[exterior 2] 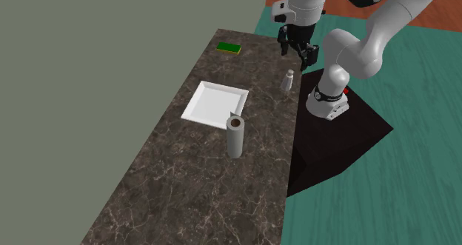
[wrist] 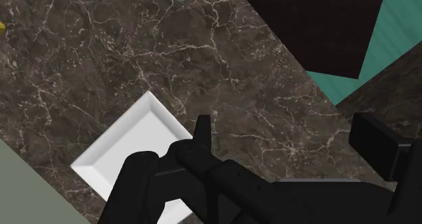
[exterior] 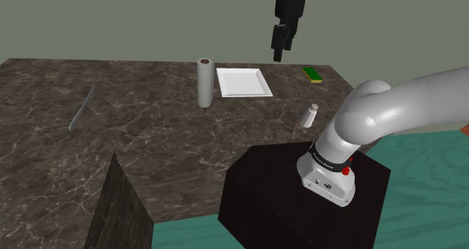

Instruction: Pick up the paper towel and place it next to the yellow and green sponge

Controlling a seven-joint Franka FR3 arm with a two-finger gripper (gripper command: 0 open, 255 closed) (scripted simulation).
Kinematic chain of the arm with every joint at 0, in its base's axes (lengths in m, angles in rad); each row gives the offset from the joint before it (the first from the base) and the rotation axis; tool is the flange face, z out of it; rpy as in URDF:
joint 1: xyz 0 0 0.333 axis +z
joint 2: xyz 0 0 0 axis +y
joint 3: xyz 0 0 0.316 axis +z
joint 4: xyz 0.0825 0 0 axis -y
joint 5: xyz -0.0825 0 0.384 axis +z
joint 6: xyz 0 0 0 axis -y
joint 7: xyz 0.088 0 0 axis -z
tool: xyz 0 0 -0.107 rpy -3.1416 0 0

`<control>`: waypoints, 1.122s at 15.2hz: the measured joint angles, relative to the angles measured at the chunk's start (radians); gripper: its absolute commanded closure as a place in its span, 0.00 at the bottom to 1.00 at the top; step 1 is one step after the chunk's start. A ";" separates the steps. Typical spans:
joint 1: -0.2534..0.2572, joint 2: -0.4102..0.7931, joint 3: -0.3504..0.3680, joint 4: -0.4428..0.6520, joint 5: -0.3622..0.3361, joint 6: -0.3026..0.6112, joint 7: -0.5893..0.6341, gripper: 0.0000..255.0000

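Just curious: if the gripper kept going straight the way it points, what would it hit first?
The gripper would probably meet the dark veined counter, just beside the white plate; depth is unclear.

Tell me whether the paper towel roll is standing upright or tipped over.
Upright. The paper towel roll stands on end on the countertop beside the white plate, its hollow core facing up.

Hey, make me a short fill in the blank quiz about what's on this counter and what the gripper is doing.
1. The paper towel roll stands ____ on the counter.
2. The white plate lies ____ the roll and the sponge.
3. The open gripper hangs above the counter, holding ____.
Missing words: upright; between; nothing.
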 measured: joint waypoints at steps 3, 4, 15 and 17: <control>0.004 0.041 0.007 0.009 0.005 0.038 0.002 0.00; 0.006 0.068 0.010 0.012 0.007 0.068 0.002 0.00; 0.029 0.452 0.059 0.202 0.010 0.331 0.005 0.00; 0.035 0.517 0.070 0.251 0.007 0.360 0.010 0.00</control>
